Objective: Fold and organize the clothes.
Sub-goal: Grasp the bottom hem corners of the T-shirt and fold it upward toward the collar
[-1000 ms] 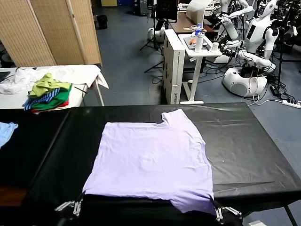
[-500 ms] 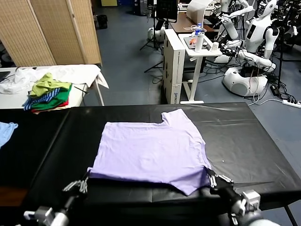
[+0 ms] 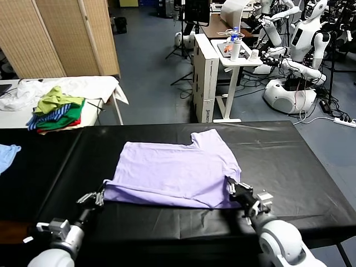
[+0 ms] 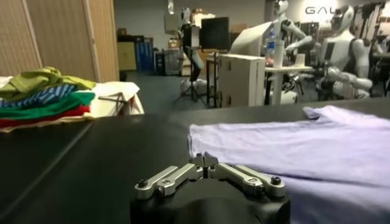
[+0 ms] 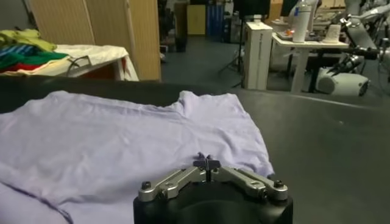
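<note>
At the far left edge of the head view, a light blue garment [image 3: 8, 154] is seen lying on the black table [image 3: 300, 167]. Behind it, on a white side table [image 3: 97, 89], a pile of green, striped and red clothes [image 3: 55, 111] is stacked; the same pile [image 4: 42, 97] is visible in the left wrist view. A woven folding screen [image 3: 61, 36] is stood behind that side table.

The left gripper [image 3: 99, 196] is placed at the near left corner of the lavender T-shirt [image 3: 175, 172], low over the black surface. Its fingers are pressed together on the hem, and the fabric edge there is lifted and folded slightly over itself. In the left wrist view the gripper [image 4: 206, 162] is seen with its fingertips met at the corner of the T-shirt [image 4: 292, 149].

The T-shirt is spread across the middle of the black table, with its neckline turned to the right and one sleeve toward the far edge. Its near side is drawn up and back over the body of the shirt, so a doubled band is formed along the near side.

The right gripper [image 3: 231, 186] is placed at the near right corner of the shirt, its fingers pinched shut on the fabric. In the right wrist view the gripper [image 5: 207, 163] is seen closed on the lavender cloth [image 5: 122, 140].

Farther right, a white stand [image 3: 214, 72] and white humanoid robots [image 3: 300, 50] are seen on the floor beyond the table.
</note>
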You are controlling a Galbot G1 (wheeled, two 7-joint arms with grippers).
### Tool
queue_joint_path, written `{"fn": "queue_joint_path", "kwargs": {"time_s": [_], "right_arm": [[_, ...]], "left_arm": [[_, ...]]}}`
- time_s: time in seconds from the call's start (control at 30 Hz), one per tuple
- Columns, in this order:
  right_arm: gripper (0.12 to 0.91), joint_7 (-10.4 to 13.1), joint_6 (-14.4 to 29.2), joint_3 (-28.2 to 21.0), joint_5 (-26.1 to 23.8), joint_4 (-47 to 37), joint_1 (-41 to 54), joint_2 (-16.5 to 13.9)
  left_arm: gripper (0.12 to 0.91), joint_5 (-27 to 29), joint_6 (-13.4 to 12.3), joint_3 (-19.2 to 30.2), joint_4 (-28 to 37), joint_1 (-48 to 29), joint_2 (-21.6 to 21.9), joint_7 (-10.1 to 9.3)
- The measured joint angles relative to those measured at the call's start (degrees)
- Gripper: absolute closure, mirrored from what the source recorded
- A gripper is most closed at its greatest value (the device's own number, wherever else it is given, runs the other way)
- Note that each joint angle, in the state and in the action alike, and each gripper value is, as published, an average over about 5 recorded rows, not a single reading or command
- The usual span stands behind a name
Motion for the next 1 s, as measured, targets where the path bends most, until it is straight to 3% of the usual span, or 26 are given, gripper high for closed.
{"fn": "queue_joint_path", "kwargs": {"time_s": [0.93,1.0], "right_arm": [[0.886,-0.04,-0.39,2.76,-0.22,0.52,-1.94,1.34],[0.852,-0.25,-0.47,3.06,-0.2,0.76,-2.21,1.42]], "left_arm": [[0.884,0.93,0.37,4.55,7.81,-6.87,3.56,0.07],[0.884,0.87,0.38,4.68,7.89,-7.18,3.47,0.06]]}}
